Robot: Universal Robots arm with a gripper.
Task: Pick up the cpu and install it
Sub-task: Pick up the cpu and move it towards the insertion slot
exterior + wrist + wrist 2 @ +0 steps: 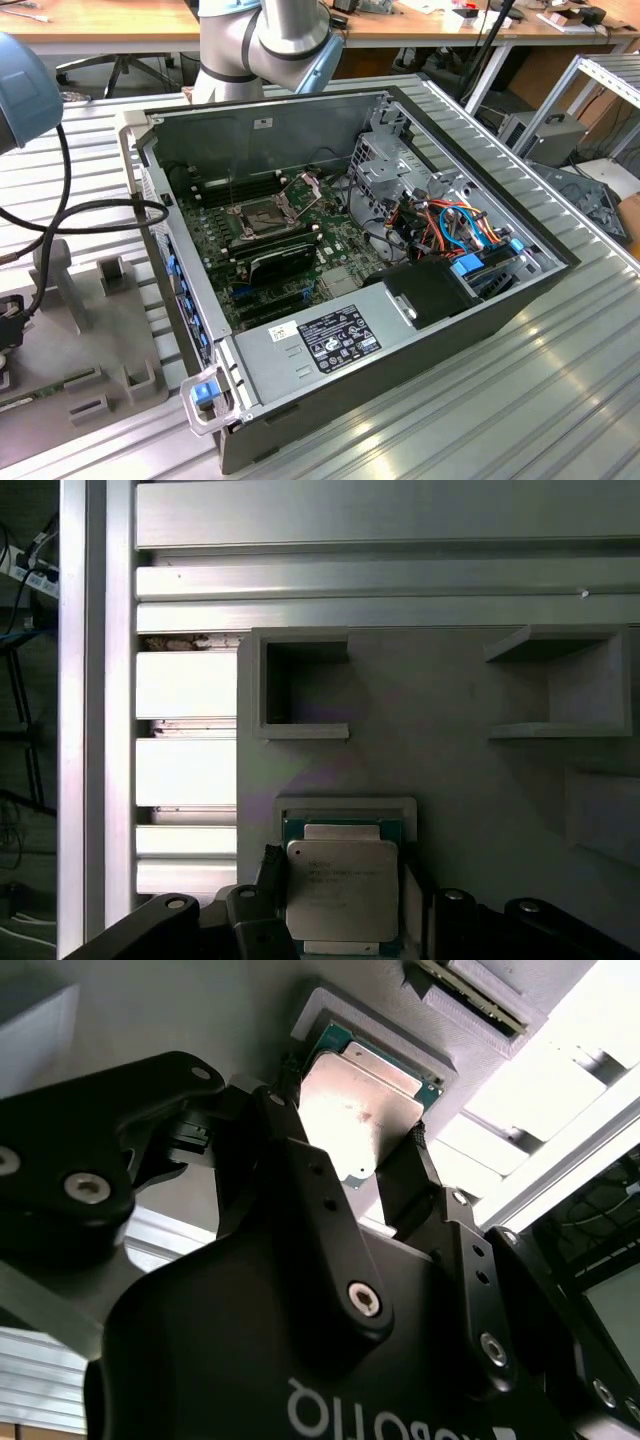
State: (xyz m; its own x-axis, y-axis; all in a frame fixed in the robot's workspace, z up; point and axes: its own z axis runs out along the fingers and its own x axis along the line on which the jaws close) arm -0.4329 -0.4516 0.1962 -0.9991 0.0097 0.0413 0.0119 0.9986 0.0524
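The cpu (342,885) is a small square chip with a pale silver face (360,1110) on a green edge. It sits at a grey framed holder (345,805) on a grey fixture plate (450,770). My gripper (340,880) is down over it, with one black finger (272,1105) against one side of the chip and the other finger (418,1150) against the opposite side. The jaws are closed onto the chip's edges. In the exterior view, the dark cpu socket (265,215) on the green motherboard (300,260) stands with its metal frame hinged up.
The open computer case (350,250) lies on a ribbed aluminium table (560,380). The grey fixture plate (90,330) with raised blocks lies at the exterior view's left. A black cable (70,215) runs across it, and the arm's base (260,40) stands behind the case.
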